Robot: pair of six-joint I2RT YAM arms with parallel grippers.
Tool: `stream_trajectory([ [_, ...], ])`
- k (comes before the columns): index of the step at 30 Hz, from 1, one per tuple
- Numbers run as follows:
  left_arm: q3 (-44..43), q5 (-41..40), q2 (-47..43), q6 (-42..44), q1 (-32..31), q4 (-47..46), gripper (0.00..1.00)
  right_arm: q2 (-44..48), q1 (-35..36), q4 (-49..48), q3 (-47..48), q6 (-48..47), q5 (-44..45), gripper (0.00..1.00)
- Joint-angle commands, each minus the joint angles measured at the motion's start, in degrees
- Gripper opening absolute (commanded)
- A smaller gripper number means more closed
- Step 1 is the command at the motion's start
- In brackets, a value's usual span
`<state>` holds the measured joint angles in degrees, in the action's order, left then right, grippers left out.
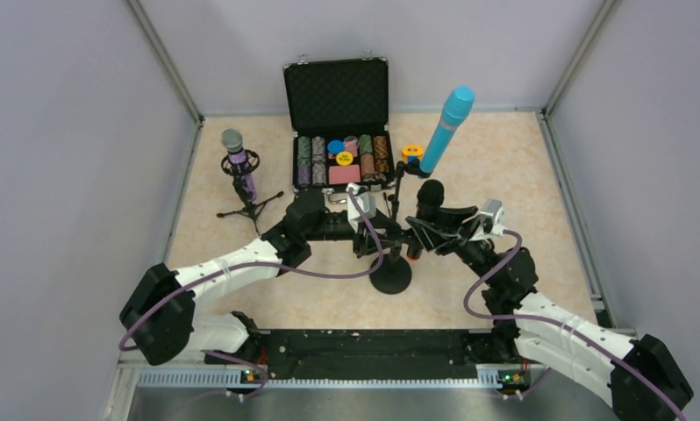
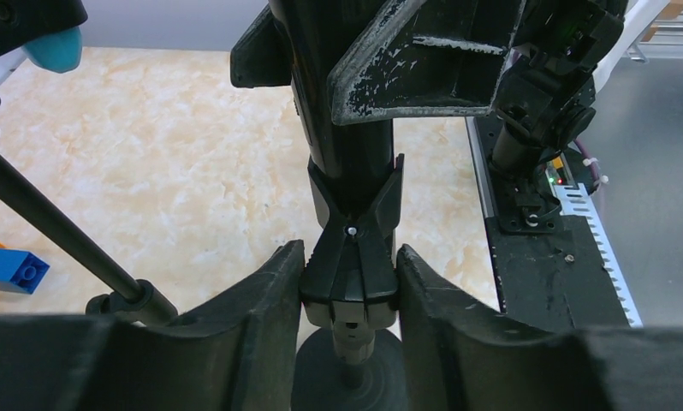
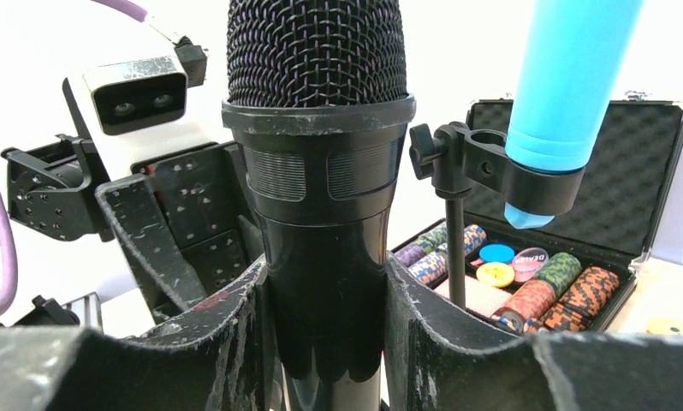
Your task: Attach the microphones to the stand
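Observation:
The stand (image 1: 390,277) has a round black base and a thin pole. Its upper holder grips the cyan microphone (image 1: 447,123), which tilts up to the right (image 3: 569,77). The black microphone (image 1: 431,195) stands upright beside the pole, and my right gripper (image 1: 425,230) is shut on its body (image 3: 321,171). Its lower body sits between the prongs of a black clip (image 2: 349,282) on the stand. My left gripper (image 2: 349,259) presses this clip from both sides. The purple microphone (image 1: 239,162) sits in a small tripod holder at the back left.
An open black case (image 1: 338,96) of poker chips stands behind the stand, with a yellow-orange item (image 1: 411,153) to its right. A blue brick (image 2: 13,270) lies on the floor right of the pole. Grey walls enclose three sides.

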<state>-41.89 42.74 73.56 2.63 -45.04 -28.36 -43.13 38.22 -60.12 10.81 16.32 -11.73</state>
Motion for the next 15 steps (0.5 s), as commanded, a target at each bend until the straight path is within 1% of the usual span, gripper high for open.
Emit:
stream_trajectory([
  [1,-0.6,-0.4,0.3,-1.3,-0.6,-2.2,0.52,-0.2,1.2,-5.0,0.3,1.9,-2.1,0.00],
  [3,0.2,-1.3,-0.4,-1.8,-0.6,-3.7,0.62,0.0,1.2,-4.3,0.4,1.6,-2.0,0.00],
  [6,1.2,-2.7,-1.0,-2.4,-0.6,-5.6,0.75,0.4,1.2,-3.7,0.4,1.2,-1.8,0.09],
  [10,1.8,-4.1,-1.9,-2.4,-0.6,-6.4,0.81,1.0,1.2,-3.4,0.1,1.2,-1.7,0.22],
  [11,2.0,-4.3,-2.2,-2.4,-0.6,-6.7,0.81,1.2,1.3,-3.3,0.1,1.2,-1.8,0.27],
  [15,4.0,-6.1,-3.9,-4.9,-0.6,-9.7,0.84,2.0,1.2,-2.5,0.2,1.2,-1.7,0.58],
])
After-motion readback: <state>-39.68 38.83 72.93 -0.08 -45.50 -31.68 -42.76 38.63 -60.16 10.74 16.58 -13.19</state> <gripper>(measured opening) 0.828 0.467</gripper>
